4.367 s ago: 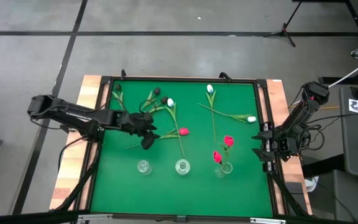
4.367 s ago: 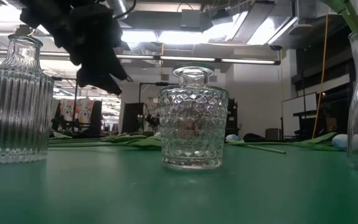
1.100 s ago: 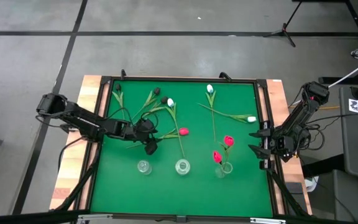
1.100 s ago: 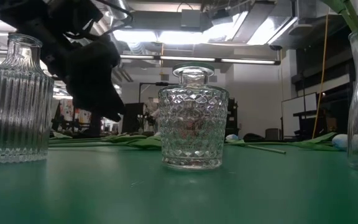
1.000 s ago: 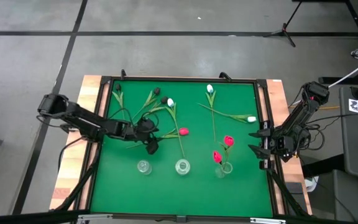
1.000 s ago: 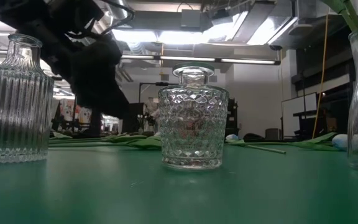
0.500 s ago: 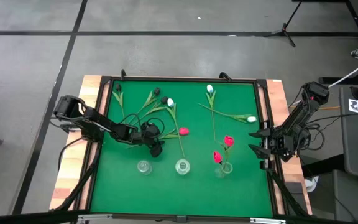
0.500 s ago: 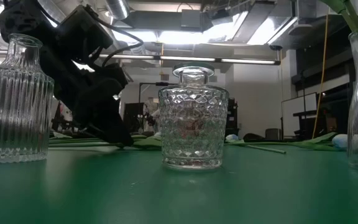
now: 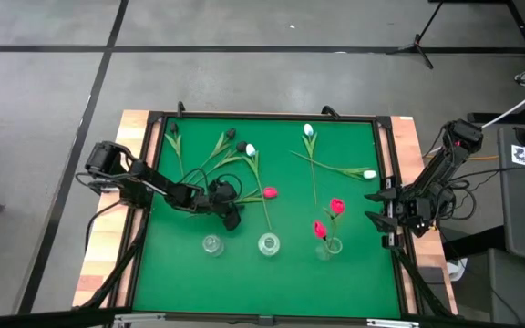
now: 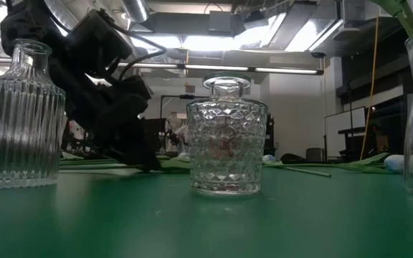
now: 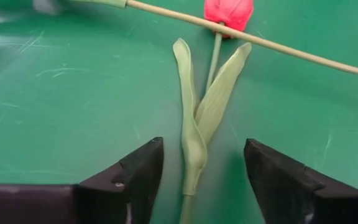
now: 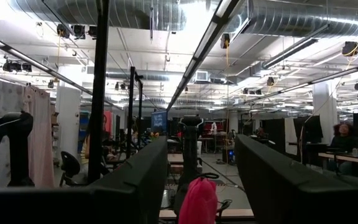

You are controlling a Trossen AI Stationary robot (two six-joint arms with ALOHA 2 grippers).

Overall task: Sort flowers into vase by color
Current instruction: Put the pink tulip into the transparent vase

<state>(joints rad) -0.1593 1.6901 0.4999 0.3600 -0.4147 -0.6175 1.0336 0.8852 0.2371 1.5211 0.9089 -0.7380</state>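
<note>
A red tulip lies on the green mat, its head [image 9: 269, 193] to the right and its stem and leaves [image 11: 199, 121] running left. My left gripper [image 9: 235, 206] is down at the mat in the low view [image 10: 145, 165]. It is open, one finger [image 11: 143, 171] on either side of the stem, touching nothing that I can see. Two red tulips [image 9: 334, 208] stand in the right glass vase [image 9: 330, 246]. White tulips [image 9: 250, 149] and black tulips [image 9: 230, 134] lie on the far half of the mat. My right gripper [image 9: 378, 208] waits open at the right edge.
Two more glass vases stand in the near row: a ribbed one [image 9: 211, 244] [image 10: 16, 115] and a diamond-cut one [image 9: 268, 243] [image 10: 226, 136]. A white tulip's stem [image 11: 278, 46] crosses over the red tulip just below its head. The mat has a raised black frame [image 9: 272, 116].
My left gripper has come down from above the ribbed vase's height to the mat, moving slightly toward the right edge, and now straddles the red tulip's stem. The flowers and vases have stayed in place.
</note>
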